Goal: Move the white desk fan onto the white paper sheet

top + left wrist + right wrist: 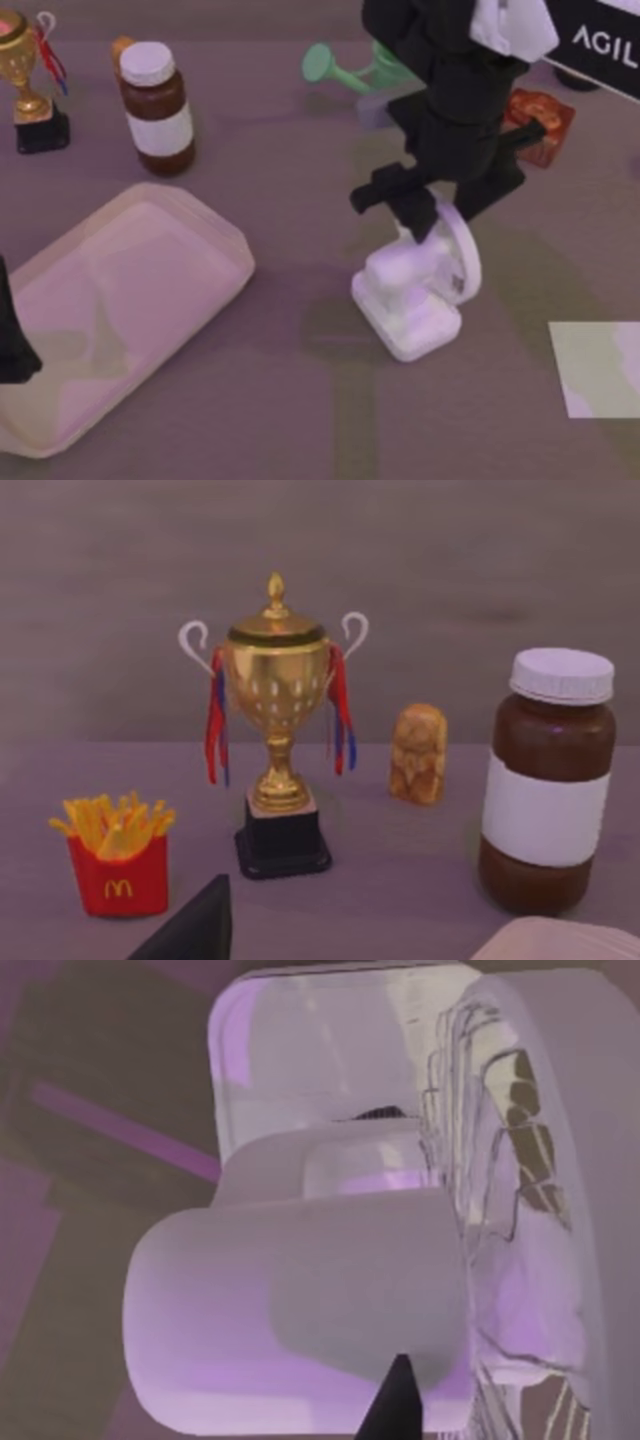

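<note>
So we've got the right gripper point(425, 215) low over the white desk fan point(415, 285) mid-table; can't tell if fingers are closed. Fan's prob light, stiff, slick plastic w/ fragile grille, so grab the motor housing. White paper sheet point(600, 365) is well right. Left arm parked.

Right arm reaches in from the top edge; right gripper point(440, 215) points downward, fingers spread apart. Left arm sits at the left edge.

bare table point(510, 310) between white desk fan point(420, 285) and white paper sheet point(597, 365)
</note>
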`<action>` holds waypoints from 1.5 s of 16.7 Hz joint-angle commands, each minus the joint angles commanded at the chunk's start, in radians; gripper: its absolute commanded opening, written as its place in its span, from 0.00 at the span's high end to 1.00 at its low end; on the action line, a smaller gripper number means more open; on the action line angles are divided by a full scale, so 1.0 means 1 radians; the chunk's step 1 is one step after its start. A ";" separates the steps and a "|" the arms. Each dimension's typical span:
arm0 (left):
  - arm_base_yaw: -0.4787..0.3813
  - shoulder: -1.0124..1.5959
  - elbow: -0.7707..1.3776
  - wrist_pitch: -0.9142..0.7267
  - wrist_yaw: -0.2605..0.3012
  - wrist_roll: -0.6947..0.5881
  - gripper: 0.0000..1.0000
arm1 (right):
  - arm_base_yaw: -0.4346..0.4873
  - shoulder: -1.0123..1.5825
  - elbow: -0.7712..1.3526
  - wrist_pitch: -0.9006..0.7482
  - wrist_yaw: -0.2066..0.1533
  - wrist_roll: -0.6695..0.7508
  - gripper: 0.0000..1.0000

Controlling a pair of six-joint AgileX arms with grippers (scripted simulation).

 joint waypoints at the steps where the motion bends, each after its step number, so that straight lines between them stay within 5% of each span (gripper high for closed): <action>1: 0.000 0.000 0.000 0.000 0.000 0.000 0.00 | 0.000 0.000 0.000 0.000 0.000 0.000 0.83; 4: 0.000 0.000 0.000 0.000 0.000 0.000 0.00 | 0.000 0.000 0.000 0.000 0.000 0.000 1.00; 13: 0.000 0.000 0.000 0.000 0.000 0.000 0.00 | -0.001 -0.006 0.003 -0.003 0.000 0.000 1.00; 25: 0.000 0.000 0.000 0.000 0.000 0.000 0.00 | 0.001 0.019 0.246 -0.215 0.000 0.001 1.00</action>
